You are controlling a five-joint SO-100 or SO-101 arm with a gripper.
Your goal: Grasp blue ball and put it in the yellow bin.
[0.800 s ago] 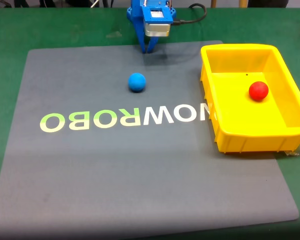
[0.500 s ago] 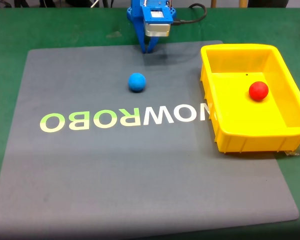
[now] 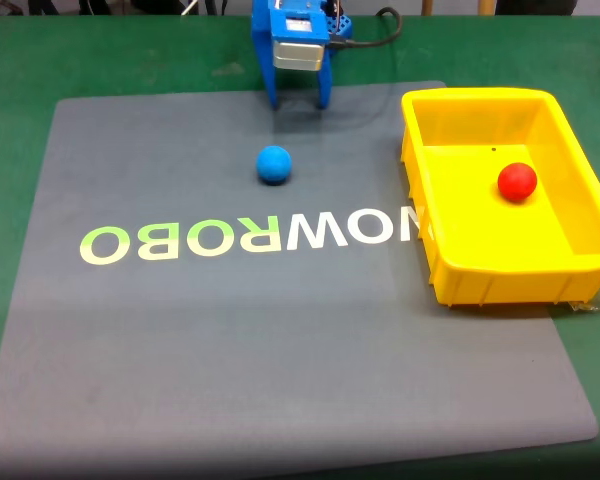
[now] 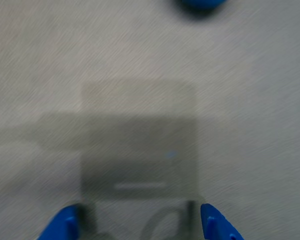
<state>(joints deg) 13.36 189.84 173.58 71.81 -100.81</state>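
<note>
Tool (image 3: 298, 100) spread, behind blue ball (image 3: 274, 164).

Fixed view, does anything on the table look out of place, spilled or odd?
Nothing is spilled or damaged. The one oddity: a red ball already sits in the yellow bin, while the blue ball lies on the grey mat. The mat's lettering reads upside down from this camera. The gripper hangs above the mat, jaws apart.

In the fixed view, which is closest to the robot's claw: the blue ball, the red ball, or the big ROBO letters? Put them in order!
From the gripper, at the mat's far edge:
1. Blue ball, just in front of it on the mat.
2. ROBO letters, past the ball.
3. Red ball, off right in the yellow bin.
</note>
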